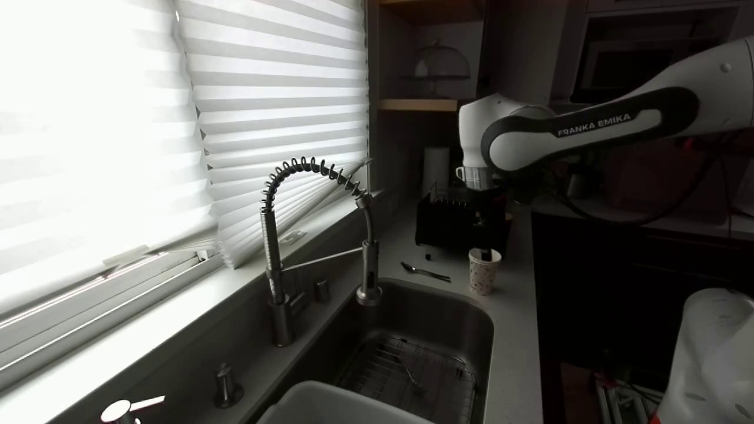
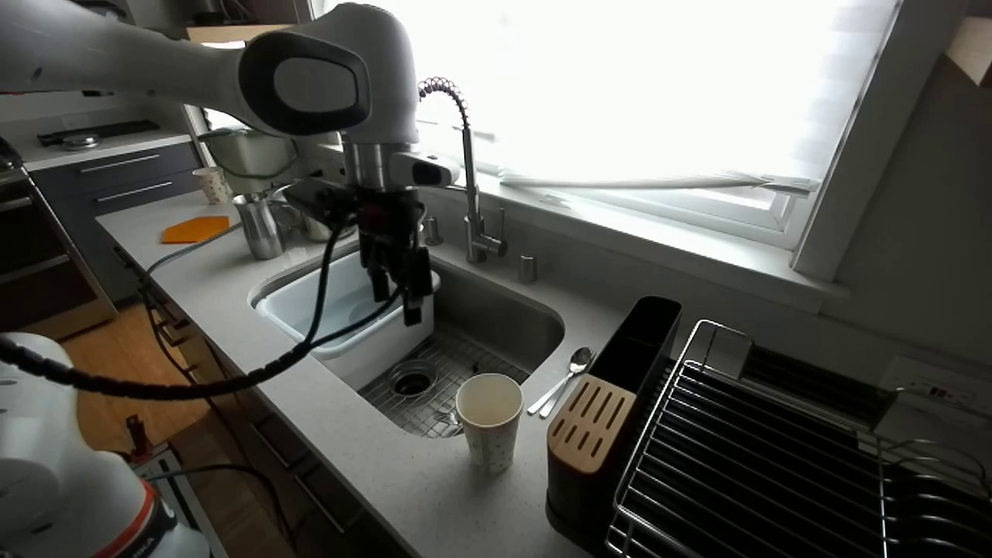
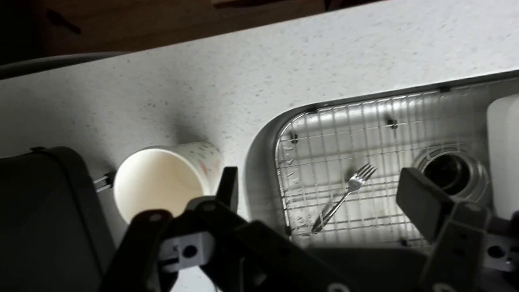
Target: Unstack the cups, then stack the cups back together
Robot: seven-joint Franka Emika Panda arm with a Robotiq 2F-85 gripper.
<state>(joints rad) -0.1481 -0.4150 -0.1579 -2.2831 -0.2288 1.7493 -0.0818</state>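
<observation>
Pale speckled kitchen counter (image 3: 182, 85) and grey metal sink (image 2: 504, 325), both lower than your black two-finger gripper (image 3: 324, 194), fingers set wide apart. Readable: "FRANKA EMIKA" on your white-and-black robot arm (image 1: 592, 123); lettering on the white robot base (image 2: 85, 480), cut off at the frame edge. Cream-white tapered cup (image 2: 490, 434) with printed marks: upright on the counter, below your gripper, outside its finger gap. Gripper hides part of the cup's rim in the wrist view; whether one cup or a nested pair, you cannot tell.
</observation>
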